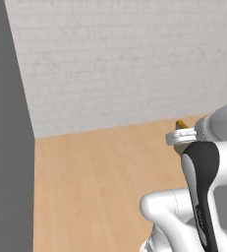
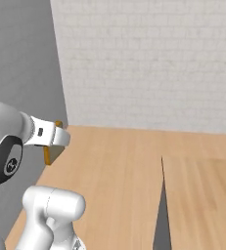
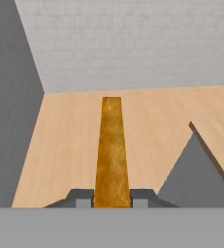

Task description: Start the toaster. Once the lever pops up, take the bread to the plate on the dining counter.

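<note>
I'm hauling the bread [image 3: 111, 150] now, gripper [image 3: 112, 196] clamped on its near end, slice sticking straight out ahead. The table [image 3: 200, 169] corner is sitting ahead to the right, so I'm guessing next is swinging there and hunting for the plate.

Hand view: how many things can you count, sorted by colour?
Golden-brown: 1, the bread, clamped in the gripper
Dark grey: 1, the gripper
Light wood with grey sides: 1, the dining counter
Total: 3
</note>
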Tool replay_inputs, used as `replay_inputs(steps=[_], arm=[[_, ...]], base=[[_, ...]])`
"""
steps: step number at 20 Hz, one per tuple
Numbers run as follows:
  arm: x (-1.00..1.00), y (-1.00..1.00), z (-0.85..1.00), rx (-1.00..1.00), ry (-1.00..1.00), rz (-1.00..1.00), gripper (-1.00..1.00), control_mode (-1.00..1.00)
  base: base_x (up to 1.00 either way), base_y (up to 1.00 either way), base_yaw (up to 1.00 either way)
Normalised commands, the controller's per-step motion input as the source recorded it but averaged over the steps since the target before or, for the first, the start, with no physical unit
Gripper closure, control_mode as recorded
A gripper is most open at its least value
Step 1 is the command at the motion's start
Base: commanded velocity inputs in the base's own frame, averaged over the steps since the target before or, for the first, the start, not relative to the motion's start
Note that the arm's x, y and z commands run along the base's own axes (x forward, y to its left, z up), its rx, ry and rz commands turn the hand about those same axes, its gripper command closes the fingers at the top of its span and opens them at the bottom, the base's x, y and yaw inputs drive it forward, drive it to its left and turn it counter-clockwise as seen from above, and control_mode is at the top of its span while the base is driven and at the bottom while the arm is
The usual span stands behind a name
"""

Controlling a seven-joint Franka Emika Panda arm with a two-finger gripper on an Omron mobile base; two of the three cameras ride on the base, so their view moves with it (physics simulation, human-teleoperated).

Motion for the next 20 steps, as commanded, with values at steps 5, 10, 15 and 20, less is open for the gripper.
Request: replay_inputs(steps=[5, 10, 15, 20], arm=[[0.0, 0.0, 0.0, 0.0, 0.0, 0.0, 1.0, 1.0], [0.0, 0.0, 0.0, 0.0, 0.0, 0.0, 1.0, 1.0], [0.0, 0.0, 0.0, 0.0, 0.0, 0.0, 1.0, 1.0], [0.0, 0.0, 0.0, 0.0, 0.0, 0.0, 1.0, 1.0]], base=[[1.0, 0.28, 0.0], [1.0, 0.19, -0.08], [1.0, 0.29, -0.14], [0.98, 0.28, -0.35]])
